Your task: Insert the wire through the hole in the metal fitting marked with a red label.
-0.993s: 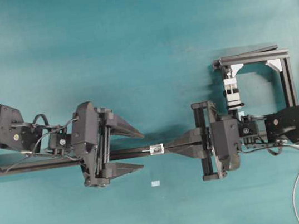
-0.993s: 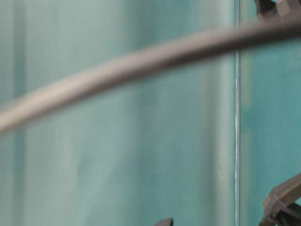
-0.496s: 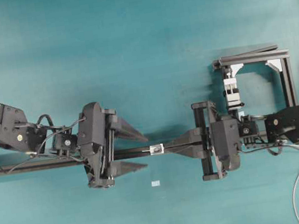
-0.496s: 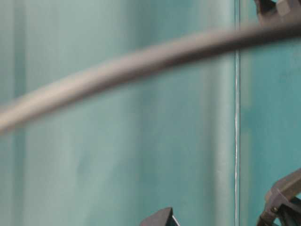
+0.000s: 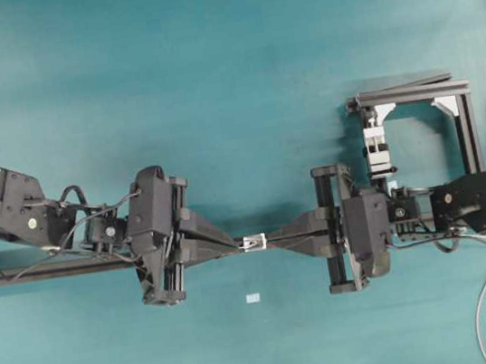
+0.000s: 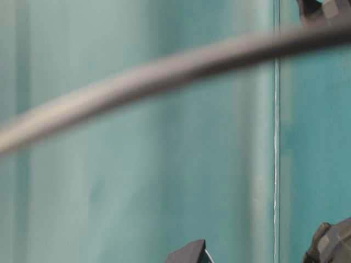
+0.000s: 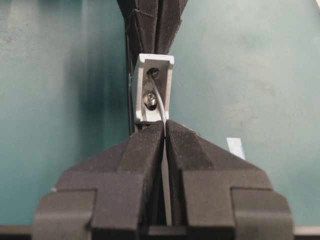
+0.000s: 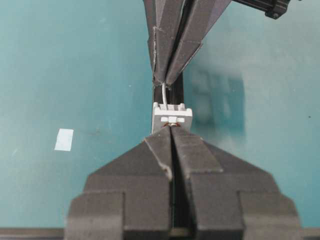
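The small silvery metal fitting sits on the black rail between my two grippers. In the left wrist view the fitting faces me and the thin wire comes out of its hole and curves down into my left gripper, which is shut on it. My left gripper stops just short of the fitting's left side. My right gripper is shut on the wire at the fitting's other face. A short bare stretch of wire shows beyond the fitting.
A tall white-silver clamp block in a black frame stands at the right. A tiny pale rectangle lies on the teal mat. A pale-grey cable loops at the lower right. A blurred cable crosses the table-level view.
My left gripper's jaws were open astride the rail and have closed on the wire beside the fitting. The right arm and the fitting have not moved.
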